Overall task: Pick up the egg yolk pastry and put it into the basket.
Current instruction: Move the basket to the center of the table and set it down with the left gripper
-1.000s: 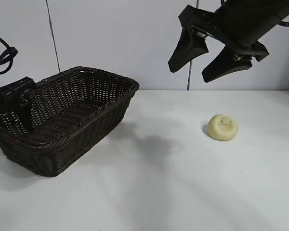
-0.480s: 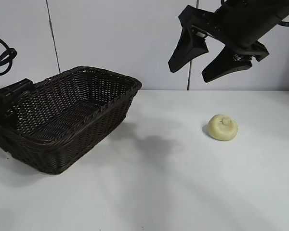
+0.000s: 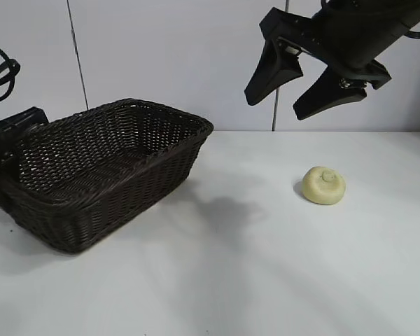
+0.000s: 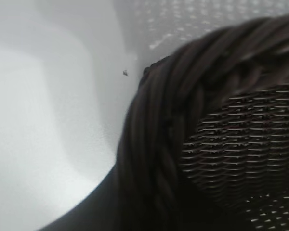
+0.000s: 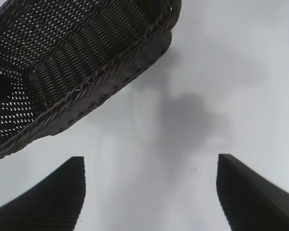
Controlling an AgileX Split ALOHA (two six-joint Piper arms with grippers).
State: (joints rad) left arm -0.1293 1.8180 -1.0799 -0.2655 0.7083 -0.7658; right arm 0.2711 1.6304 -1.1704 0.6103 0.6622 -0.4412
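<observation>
The egg yolk pastry (image 3: 324,185), a small pale yellow domed bun with a knob, lies on the white table at the right. The basket (image 3: 169,149), dark brown wicker, stands at the left, its left end raised slightly. My left gripper (image 3: 12,136) is at the basket's left end, shut on the braided rim (image 4: 154,144), which fills the left wrist view. My right gripper (image 3: 275,105) hangs open and empty high above the table, up and left of the pastry. Its two dark fingers (image 5: 48,197) frame bare table, with the basket (image 5: 111,72) farther off.
The white table (image 3: 252,280) spreads in front of the basket and the pastry. A pale wall with vertical seams (image 3: 73,49) stands behind. The right arm's shadow (image 3: 227,210) falls on the table between basket and pastry.
The basket has slid to the right, toward the pastry, with my left gripper on its left rim. The right gripper and the pastry have not moved.
</observation>
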